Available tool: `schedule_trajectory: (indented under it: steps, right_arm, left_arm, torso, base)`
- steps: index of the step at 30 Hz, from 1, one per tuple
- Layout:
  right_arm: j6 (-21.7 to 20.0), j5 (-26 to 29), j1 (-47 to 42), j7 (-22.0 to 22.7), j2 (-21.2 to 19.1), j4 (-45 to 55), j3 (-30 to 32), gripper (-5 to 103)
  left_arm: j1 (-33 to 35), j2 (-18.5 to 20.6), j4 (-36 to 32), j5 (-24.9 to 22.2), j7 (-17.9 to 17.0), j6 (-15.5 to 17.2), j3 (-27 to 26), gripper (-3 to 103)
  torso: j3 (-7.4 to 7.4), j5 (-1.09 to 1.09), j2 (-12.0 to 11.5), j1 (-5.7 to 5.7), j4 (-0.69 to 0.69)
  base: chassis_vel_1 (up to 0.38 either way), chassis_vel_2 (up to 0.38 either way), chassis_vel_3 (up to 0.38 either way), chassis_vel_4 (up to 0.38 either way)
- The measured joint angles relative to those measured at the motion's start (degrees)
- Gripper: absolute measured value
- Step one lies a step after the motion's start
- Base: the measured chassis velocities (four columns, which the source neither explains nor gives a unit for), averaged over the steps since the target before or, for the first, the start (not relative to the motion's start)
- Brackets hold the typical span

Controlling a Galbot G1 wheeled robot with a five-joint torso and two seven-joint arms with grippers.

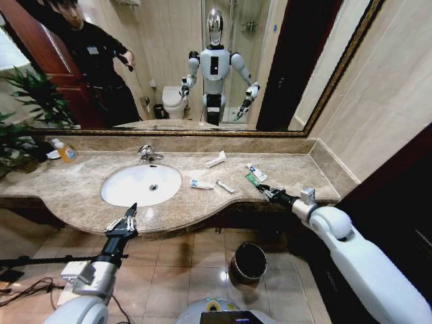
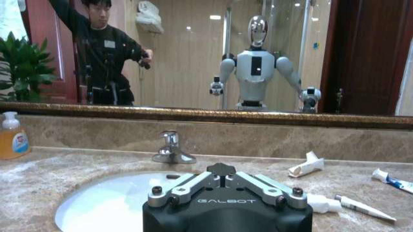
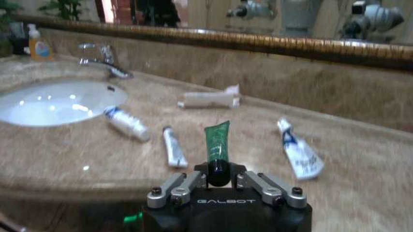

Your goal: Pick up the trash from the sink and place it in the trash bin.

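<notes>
The trash lies on the marble counter to the right of the white sink (image 1: 125, 192), not in the basin. It is a long white wrapper (image 1: 216, 159), a white-and-blue tube (image 1: 201, 184), a white stick (image 1: 225, 187), another tube (image 1: 256, 173) and, now lifted off the counter, a green packet (image 1: 252, 179). My right gripper (image 3: 218, 178) is raised at the counter's front edge, its fingers shut on the dark cap end of the green packet (image 3: 217, 140), which is held up over the counter. My left gripper (image 1: 129, 214) hovers shut at the sink's front rim. The trash bin (image 1: 248, 262) stands on the floor below.
A chrome faucet (image 1: 150, 154) stands behind the basin, and an orange soap bottle (image 1: 65, 151) is at the far left. A mirror runs along the back wall. A side wall closes the counter's right end. The floor around the bin is tiled.
</notes>
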Motion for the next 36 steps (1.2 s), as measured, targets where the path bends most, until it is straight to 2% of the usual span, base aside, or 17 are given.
schedule_trajectory:
  steps: [5,6,10,13,21,31,33,36]
  right_arm:
    - [0.6,-2.2,-6.0,-6.3,0.7,0.4,4.0,19]
    - [0.6,-2.2,-6.0,-6.3,0.7,0.4,4.0,19]
    - [2.9,-3.8,-8.5,-10.8,0.8,-2.0,6.2,19]
    - [3.6,-4.5,-8.8,-11.0,1.1,-3.3,5.9,19]
    - [6.1,-10.2,-7.6,-11.0,5.2,-11.5,3.3,19]
    - [12.0,-17.0,-5.1,-10.4,14.6,-24.9,1.5,19]
    - [12.3,-17.2,-4.9,-10.3,15.1,-25.8,1.4,19]
    - [13.9,-19.7,-3.5,-10.2,17.7,-32.5,1.2,19]
  left_arm:
    - [0.0,0.0,0.0,0.0,0.0,0.0,0.0,0]
    - [0.0,0.0,0.0,0.0,0.0,0.0,0.0,0]
    - [0.0,0.0,0.0,0.0,0.0,0.0,0.0,0]
    - [0.0,0.0,0.0,0.0,0.0,0.0,0.0,0]
    - [0.0,0.0,0.0,0.0,0.0,0.0,0.0,0]
    - [0.0,0.0,0.0,0.0,0.0,0.0,0.0,0]
    - [0.0,0.0,0.0,0.0,0.0,0.0,0.0,0]
    - [0.0,0.0,0.0,0.0,0.0,0.0,0.0,0]
  torso:
    - [0.00,0.01,0.0,0.00,0.00]
    - [0.00,0.01,0.0,0.00,0.00]
    - [0.00,0.00,0.0,0.00,0.00]
    - [0.00,-0.01,0.0,0.00,0.00]
    - [0.01,0.00,0.0,0.01,0.00]
    - [0.01,0.00,0.0,0.01,0.00]
    - [0.01,-0.01,0.0,0.00,0.00]
    - [0.01,0.00,0.0,0.01,0.00]
  base:
    - [0.000,0.000,0.000,0.000]
    - [0.000,0.000,0.000,0.000]
    - [0.000,0.000,0.000,0.000]
    - [0.000,0.000,0.000,0.000]
    - [0.000,0.000,0.000,0.000]
    - [0.000,0.000,0.000,0.000]
    - [0.000,0.000,0.000,0.000]
    - [0.000,0.000,0.000,0.000]
